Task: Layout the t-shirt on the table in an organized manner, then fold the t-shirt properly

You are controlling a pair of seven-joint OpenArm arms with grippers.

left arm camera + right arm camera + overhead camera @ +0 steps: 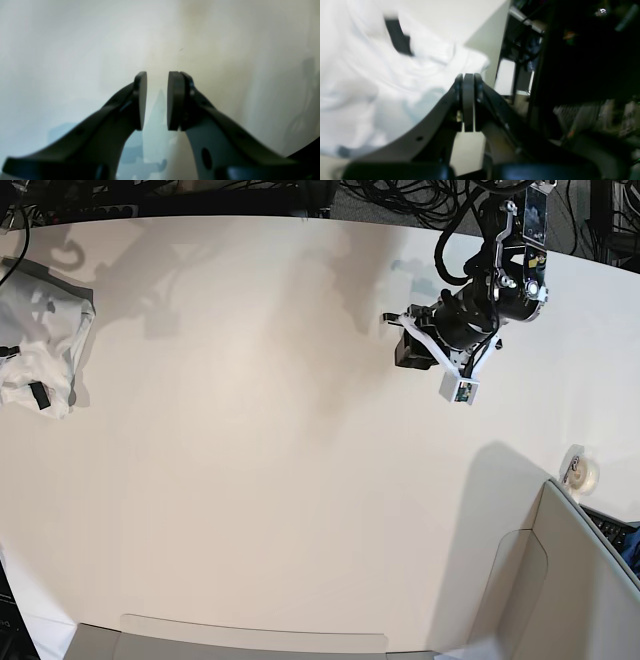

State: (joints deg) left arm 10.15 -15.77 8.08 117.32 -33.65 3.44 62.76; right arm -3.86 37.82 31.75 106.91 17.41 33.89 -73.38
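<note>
No legible writing or brand mark appears in any view; the print on the shirt is too blurred to read.

Left gripper (157, 100): the jaws stand partly apart with a clear gap between the dark pads. Nothing lies between them, and they touch nothing. In the base view this gripper (392, 322) hangs over the far right part of the table (280, 460), well apart from the shirt. Its wrist camera looks down on pale tabletop with faint bluish shapes visible low between the fingers; what these are cannot be told.

Right gripper (468, 105): the pads are pressed flat together with no gap, and no cloth is pinched between them. The fingertips sit just beside the crumpled edge of the t-shirt (382, 82); whether they touch the fabric cannot be told. The tip of this gripper is just visible at the left edge of the base view.

T-shirt: in the base view the t-shirt (42, 350) lies bunched in a heap at the far left edge of the table, plain white side mostly outward, with a small dark tab (40, 396) showing on it. The garment is not spread flat and is not folded.

Surface: the table is a broad, smooth, off-white top with a curved edge. A grey-beige panel (590, 580) occupies the lower right corner. A small round white object (583, 471) rests near the right edge. Black cables (420, 195) run behind the far edge.
</note>
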